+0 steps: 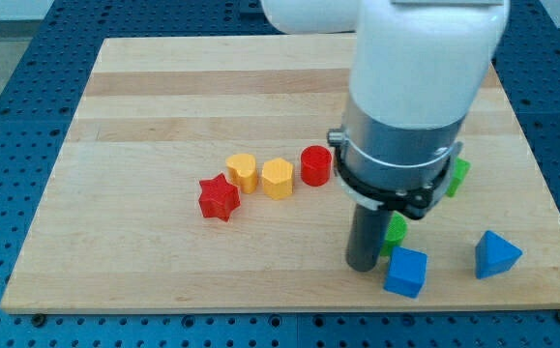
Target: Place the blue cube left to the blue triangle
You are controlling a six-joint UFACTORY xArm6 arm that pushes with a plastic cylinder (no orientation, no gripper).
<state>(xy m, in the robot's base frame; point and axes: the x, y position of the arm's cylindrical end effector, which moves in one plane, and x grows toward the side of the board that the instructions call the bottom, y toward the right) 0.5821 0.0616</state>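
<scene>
The blue cube [405, 272] lies near the board's bottom edge, right of centre. The blue triangle [496, 254] lies to its right, with a gap between them. My tip [362, 266] is at the lower end of the dark rod, just left of the blue cube and close to it; I cannot tell if it touches. A green block [394, 232] sits just above the cube, partly hidden behind the rod.
A red star [219, 197], a yellow block [242, 172], a yellow hexagon [277, 179] and a red cylinder [315, 165] form a row left of the arm. Another green block [458, 176] peeks out at the arm's right. The wooden board [144, 87] sits on a blue pegboard.
</scene>
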